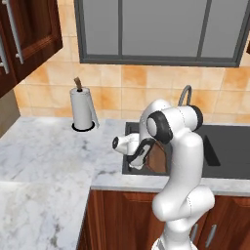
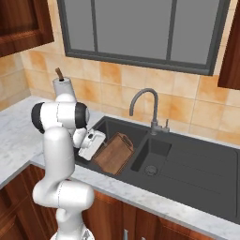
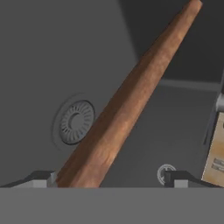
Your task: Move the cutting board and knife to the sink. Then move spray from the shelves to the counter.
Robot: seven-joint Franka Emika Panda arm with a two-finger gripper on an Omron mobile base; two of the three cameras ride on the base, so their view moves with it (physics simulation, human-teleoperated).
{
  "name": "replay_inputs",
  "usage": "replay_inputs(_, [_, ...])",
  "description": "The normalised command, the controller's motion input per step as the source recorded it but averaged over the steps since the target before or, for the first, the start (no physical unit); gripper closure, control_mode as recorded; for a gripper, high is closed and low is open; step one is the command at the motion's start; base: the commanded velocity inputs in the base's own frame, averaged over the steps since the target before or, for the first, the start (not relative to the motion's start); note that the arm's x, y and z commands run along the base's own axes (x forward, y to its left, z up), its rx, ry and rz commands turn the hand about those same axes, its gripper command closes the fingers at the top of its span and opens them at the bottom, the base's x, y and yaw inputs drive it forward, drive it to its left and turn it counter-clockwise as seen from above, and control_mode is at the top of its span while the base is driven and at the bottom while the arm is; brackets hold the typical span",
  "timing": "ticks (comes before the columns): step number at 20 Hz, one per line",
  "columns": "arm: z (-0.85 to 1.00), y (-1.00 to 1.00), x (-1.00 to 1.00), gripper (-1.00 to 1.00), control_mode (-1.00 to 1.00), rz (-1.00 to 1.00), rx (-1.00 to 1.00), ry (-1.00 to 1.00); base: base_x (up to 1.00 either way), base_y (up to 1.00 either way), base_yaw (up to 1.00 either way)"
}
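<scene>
While the fingers (image 3: 42,178) stand apart, the cutting board (image 2: 114,153) leans in the sink (image 2: 197,164) — its lower end hidden.

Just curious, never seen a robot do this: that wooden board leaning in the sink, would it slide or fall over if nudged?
Probably. The board stands tilted in the sink, so a nudge could tip it flat. It looks stiff, solid wood, so no bending. The basin looks smooth, so its lower edge may slide.
</scene>
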Motion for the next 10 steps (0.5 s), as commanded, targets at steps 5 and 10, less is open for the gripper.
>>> replay_inputs(5, [-0.14,0.41,0.05,-1.0,-1.0,-0.06,0.04,0.0,0.0,0.0,0.0])
replay_inputs(10, [-0.04,0.53,0.02,-1.0,-1.0,-0.05,0.07,-0.03,0.0,0.0,0.0])
